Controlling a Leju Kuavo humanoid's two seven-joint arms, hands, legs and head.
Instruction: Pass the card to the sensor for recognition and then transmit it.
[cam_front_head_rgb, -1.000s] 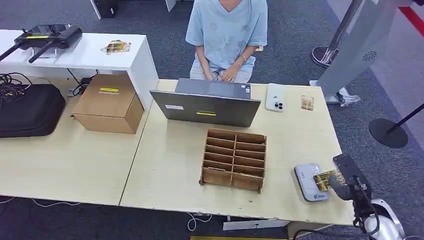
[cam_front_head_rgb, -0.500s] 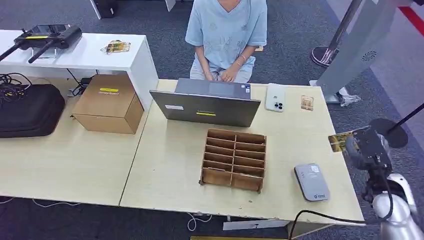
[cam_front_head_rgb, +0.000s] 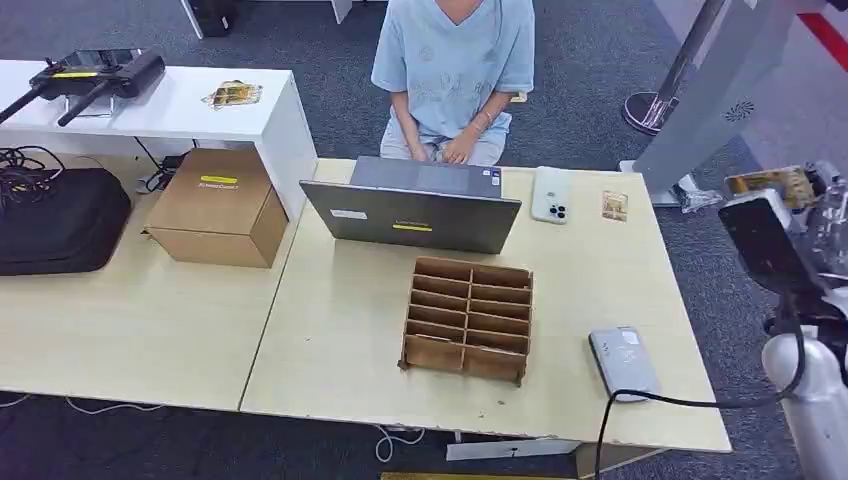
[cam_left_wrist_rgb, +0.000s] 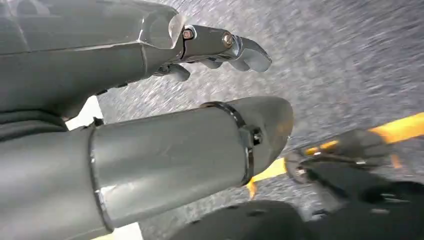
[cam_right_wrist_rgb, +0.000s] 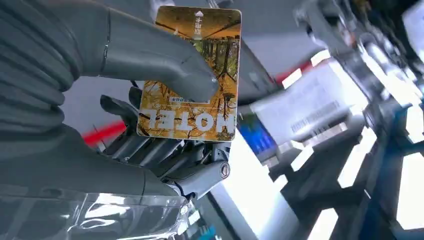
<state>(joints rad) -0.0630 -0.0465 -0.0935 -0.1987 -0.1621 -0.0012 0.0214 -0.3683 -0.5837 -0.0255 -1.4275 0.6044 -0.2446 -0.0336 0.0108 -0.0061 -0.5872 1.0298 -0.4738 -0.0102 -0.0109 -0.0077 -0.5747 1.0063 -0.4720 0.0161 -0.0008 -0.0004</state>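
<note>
a: step in hand?

b: looks like the handover leg. card (cam_right_wrist_rgb: 190, 75) pinched under thumb against the fingers of the right hand (cam_front_head_rgb: 775, 235), held high beyond the table's (cam_front_head_rgb: 330, 330) right edge, well clear of the sensor (cam_front_head_rgb: 622, 362) near the front right corner.

a: and next?

b: probably carrying across toward the person (cam_front_head_rgb: 455, 70) seated at the far edge behind the laptop (cam_front_head_rgb: 415, 215), keeping the pinch firm till taken.

a: left hand (cam_left_wrist_rgb: 215, 47)?

b: hanging over the floor, fingers loosely spread, grasping nothing.
</note>
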